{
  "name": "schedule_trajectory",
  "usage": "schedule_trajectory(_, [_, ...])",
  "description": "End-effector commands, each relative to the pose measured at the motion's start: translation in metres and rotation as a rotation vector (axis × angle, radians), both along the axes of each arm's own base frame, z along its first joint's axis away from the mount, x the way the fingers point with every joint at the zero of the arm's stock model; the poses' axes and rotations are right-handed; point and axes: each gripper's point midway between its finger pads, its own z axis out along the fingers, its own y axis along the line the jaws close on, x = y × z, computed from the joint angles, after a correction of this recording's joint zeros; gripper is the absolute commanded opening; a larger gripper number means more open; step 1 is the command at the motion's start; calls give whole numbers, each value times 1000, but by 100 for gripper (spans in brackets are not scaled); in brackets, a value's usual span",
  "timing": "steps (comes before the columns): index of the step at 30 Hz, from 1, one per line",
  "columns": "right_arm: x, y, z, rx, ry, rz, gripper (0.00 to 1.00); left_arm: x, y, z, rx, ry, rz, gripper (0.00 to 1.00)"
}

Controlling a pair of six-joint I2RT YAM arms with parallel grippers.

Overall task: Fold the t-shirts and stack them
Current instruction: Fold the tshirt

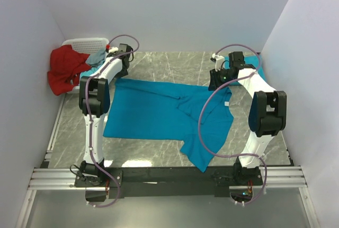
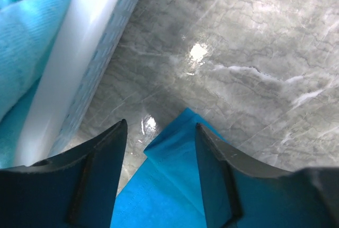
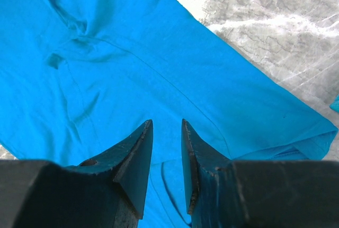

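A teal-blue t-shirt point(image 1: 159, 112) lies spread on the marble table, one sleeve and side bunched toward the near right. My left gripper point(image 1: 123, 62) is at its far left corner. In the left wrist view the gripper point(image 2: 161, 125) is open, low over the table, with the shirt's corner point(image 2: 177, 159) between its fingers. My right gripper point(image 1: 219, 78) is over the shirt's far right part. In the right wrist view it point(image 3: 167, 124) is narrowly open well above the cloth point(image 3: 132, 53), with nothing pinched. More teal cloth point(image 1: 250, 58) lies behind the right arm.
A white basket point(image 1: 85, 43) stands at the far left corner with a red cloth point(image 1: 64, 69) and a pale teal cloth point(image 1: 97, 57) hanging over it. Its rim point(image 2: 79, 53) is close to the left of my left gripper. White walls enclose the table.
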Motion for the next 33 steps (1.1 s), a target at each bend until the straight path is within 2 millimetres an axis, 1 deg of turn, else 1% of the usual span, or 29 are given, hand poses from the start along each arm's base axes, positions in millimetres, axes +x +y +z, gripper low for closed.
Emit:
schedule_trajectory(1, [0, 1, 14, 19, -30, 2, 36, 13, -7, 4, -15, -21, -46, 61])
schedule_trajectory(6, [-2, 1, 13, 22, -22, 7, 36, 15, -12, -6, -38, 5, -72, 61])
schedule_trajectory(10, [-2, 1, 11, 23, -18, 9, 35, 12, -9, -7, -21, 5, -54, 54])
schedule_trajectory(12, [-2, 1, 12, 23, -19, 10, 35, 10, -5, -6, -4, 5, -47, 52])
schedule_trajectory(18, [-3, 1, 12, 23, -19, 12, 36, 9, -1, 8, 25, -13, -42, 41])
schedule_trajectory(19, [-3, 1, 12, 23, -19, 12, 35, 10, 0, 14, 35, -22, -42, 36])
schedule_trajectory(21, [-3, 1, 12, 23, -20, 13, 36, 10, 0, 18, 44, -30, -44, 33])
schedule_trajectory(22, [-3, 1, 12, 22, -20, 14, 36, 10, 1, 25, 60, -40, -44, 31])
schedule_trajectory(24, [-4, 1, 11, 21, -11, 15, 35, 9, 0, 29, 63, -46, -47, 25])
schedule_trajectory(25, [-3, 1, 11, 22, -12, 17, 35, 9, -1, 34, 60, -58, -47, 23])
schedule_trajectory(31, [-3, 1, 10, 23, -10, 17, 35, 1, -1, 36, 62, -62, -42, 17])
schedule_trajectory(32, [-3, 2, 11, 23, -12, 20, 35, -3, -1, 31, 63, -47, -43, 17])
schedule_trajectory(33, [-3, 1, 11, 23, -12, 18, 35, -5, 0, 30, 63, -45, -42, 16])
